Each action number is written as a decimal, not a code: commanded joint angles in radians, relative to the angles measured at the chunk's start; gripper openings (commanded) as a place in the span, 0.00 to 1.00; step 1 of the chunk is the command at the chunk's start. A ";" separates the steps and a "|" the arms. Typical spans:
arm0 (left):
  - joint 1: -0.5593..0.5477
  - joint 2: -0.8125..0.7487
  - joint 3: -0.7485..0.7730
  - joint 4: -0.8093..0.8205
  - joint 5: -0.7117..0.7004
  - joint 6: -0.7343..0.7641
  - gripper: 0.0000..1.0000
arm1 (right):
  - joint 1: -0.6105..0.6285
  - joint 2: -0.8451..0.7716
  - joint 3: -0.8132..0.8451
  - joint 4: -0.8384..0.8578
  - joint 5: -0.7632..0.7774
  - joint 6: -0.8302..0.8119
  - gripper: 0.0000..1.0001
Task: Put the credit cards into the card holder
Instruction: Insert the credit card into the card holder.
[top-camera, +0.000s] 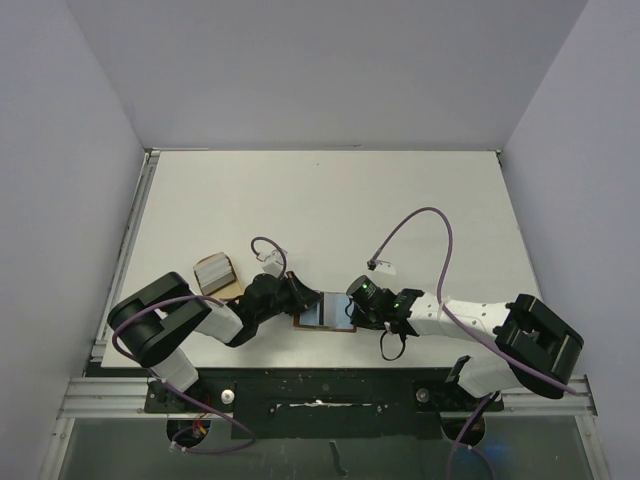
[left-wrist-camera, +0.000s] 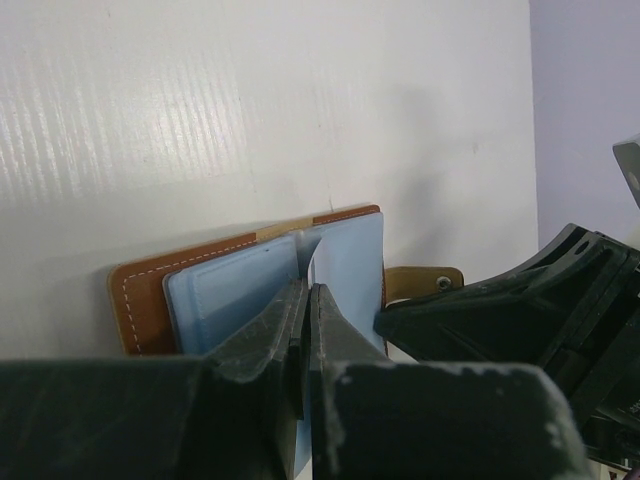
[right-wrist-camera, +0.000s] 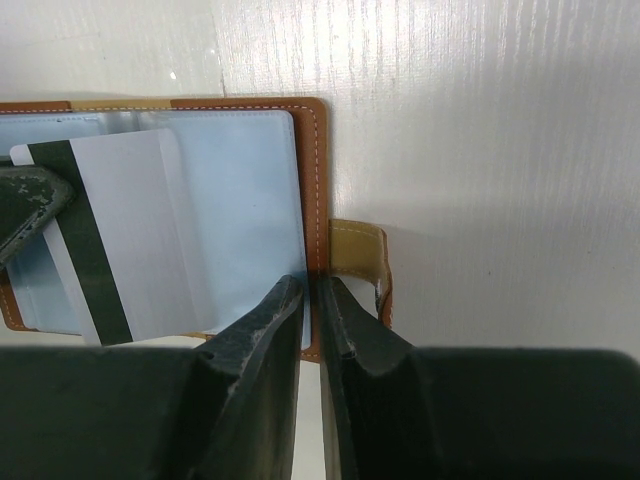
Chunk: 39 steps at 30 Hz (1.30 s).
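The card holder (top-camera: 322, 318) lies open on the table between my two arms, brown outside and pale blue inside (left-wrist-camera: 215, 300). My left gripper (left-wrist-camera: 308, 285) is shut on a pale credit card (left-wrist-camera: 318, 262), held edge-on over the holder's middle. In the right wrist view this card (right-wrist-camera: 120, 230) shows a dark stripe and lies across the blue pockets. My right gripper (right-wrist-camera: 312, 285) is shut on the holder's brown right edge (right-wrist-camera: 318, 200), beside the snap strap (right-wrist-camera: 360, 255). In the top view the left gripper (top-camera: 298, 300) and the right gripper (top-camera: 350, 308) flank the holder.
A tan rectangular tray (top-camera: 226, 290) with a stack of pale cards (top-camera: 212, 270) stands left of the holder, behind my left arm. The holder lies close to the table's near edge. Purple cables loop over both arms.
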 joint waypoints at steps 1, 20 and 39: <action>-0.013 0.006 -0.011 0.048 0.014 0.015 0.00 | 0.015 0.040 -0.012 -0.017 -0.009 0.011 0.13; -0.013 -0.105 0.055 -0.197 -0.044 0.089 0.24 | 0.014 0.032 -0.002 -0.014 -0.012 0.010 0.13; -0.040 -0.183 0.051 -0.317 -0.035 0.067 0.29 | 0.014 0.025 -0.004 -0.002 -0.015 0.011 0.13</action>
